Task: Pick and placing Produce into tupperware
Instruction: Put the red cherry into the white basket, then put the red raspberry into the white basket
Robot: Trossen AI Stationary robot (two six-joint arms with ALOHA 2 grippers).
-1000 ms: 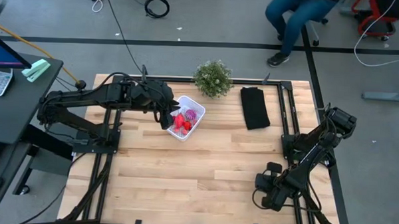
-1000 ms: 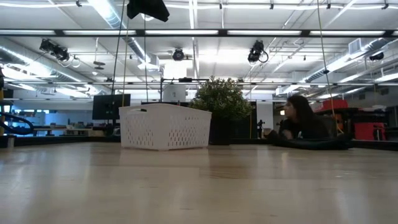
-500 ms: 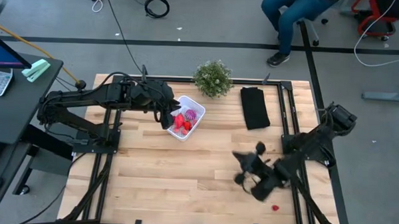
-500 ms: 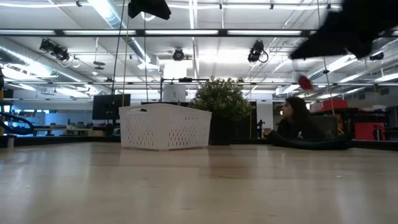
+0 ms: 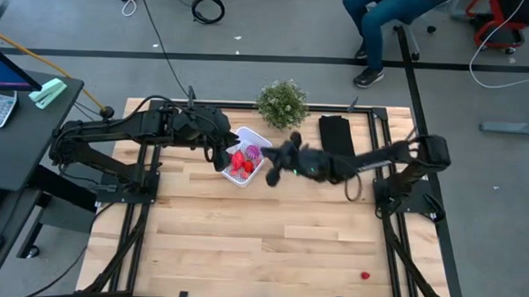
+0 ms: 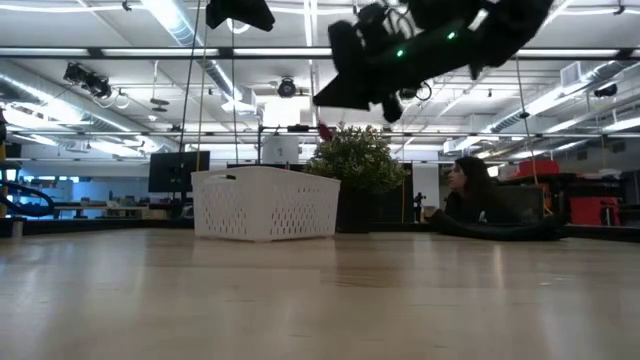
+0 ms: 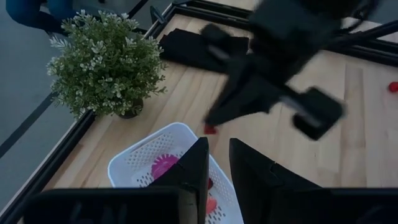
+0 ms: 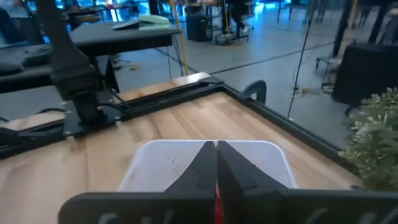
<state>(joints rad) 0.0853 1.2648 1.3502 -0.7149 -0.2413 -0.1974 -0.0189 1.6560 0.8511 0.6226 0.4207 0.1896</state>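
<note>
High view, stray red produce on table

Bright, even light falls from ceiling strip lamps, which glare in the low view. The right arm smears with motion blur; shadows stay soft.

Right pincer shut, dark fingers pressed together with a sliver of red between them. Beyond the fingertips, white rectangular plastic tupperware on the pale wooden desk. Green leafy plant beside the tupperware; black arm base behind it.
</note>
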